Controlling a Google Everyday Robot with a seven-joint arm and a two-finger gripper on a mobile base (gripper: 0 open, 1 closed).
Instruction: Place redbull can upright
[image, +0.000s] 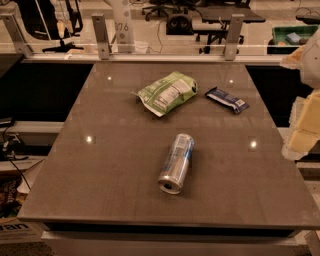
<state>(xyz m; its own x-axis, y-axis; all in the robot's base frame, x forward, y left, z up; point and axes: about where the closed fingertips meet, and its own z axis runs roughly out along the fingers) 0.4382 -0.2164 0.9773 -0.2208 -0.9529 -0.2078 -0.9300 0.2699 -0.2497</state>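
The redbull can (177, 163) lies on its side near the middle of the brown table (100, 170), a little toward the front. It is silver with blue panels, and its shiny top end points toward the front edge. My gripper (296, 105) shows as pale, blurred shapes at the right edge of the view. It is off the right side of the table, well apart from the can and holding nothing I can see.
A green snack bag (166, 93) lies behind the can, and a dark blue bar wrapper (227, 100) lies to the bag's right. A glass rail with metal posts (100, 36) runs along the table's far edge. Clutter sits on the floor at the left.
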